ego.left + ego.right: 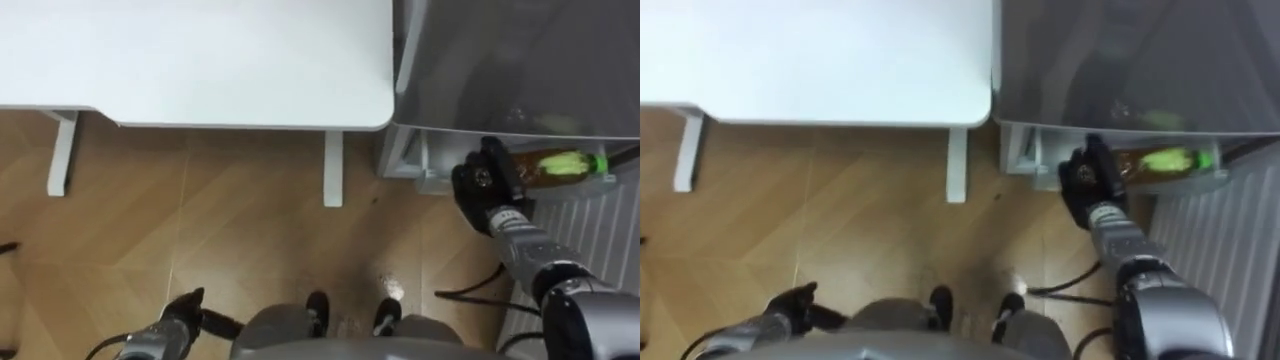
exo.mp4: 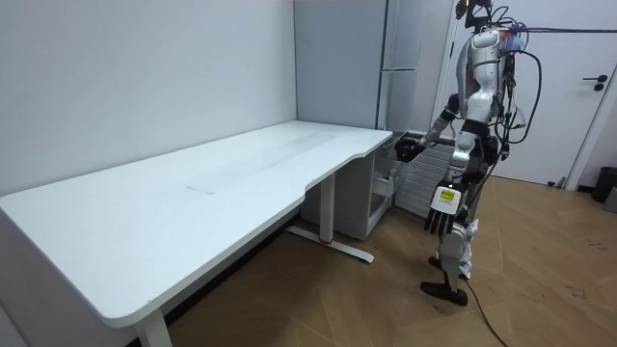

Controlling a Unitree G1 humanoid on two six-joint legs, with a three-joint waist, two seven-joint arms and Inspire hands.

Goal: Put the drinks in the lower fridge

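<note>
Drink bottle (image 1: 556,167), clear plastic with amber liquid and a green label, lies sideways at the grey fridge's (image 1: 500,60) lower opening, its end gripped in the right hand's (image 1: 487,186) fingers. Left of them, the white worktop's (image 1: 200,50) rounded corner stands apart. The left hand (image 1: 182,312) hangs relaxed over the wooden floor (image 1: 200,220).

bottle (image 1: 560,167): 1 | fridge (image 1: 520,60): 1 | table (image 1: 200,60): 1 | hands: 2, left hand (image 1: 183,312), right hand (image 1: 484,186)

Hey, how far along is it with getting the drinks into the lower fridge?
Done: the robot stands at the fridge. In hand: the right hand grips an amber bottle lying sideways at its lower opening. Left: setting it inside and letting go; the left hand hangs idle.
</note>
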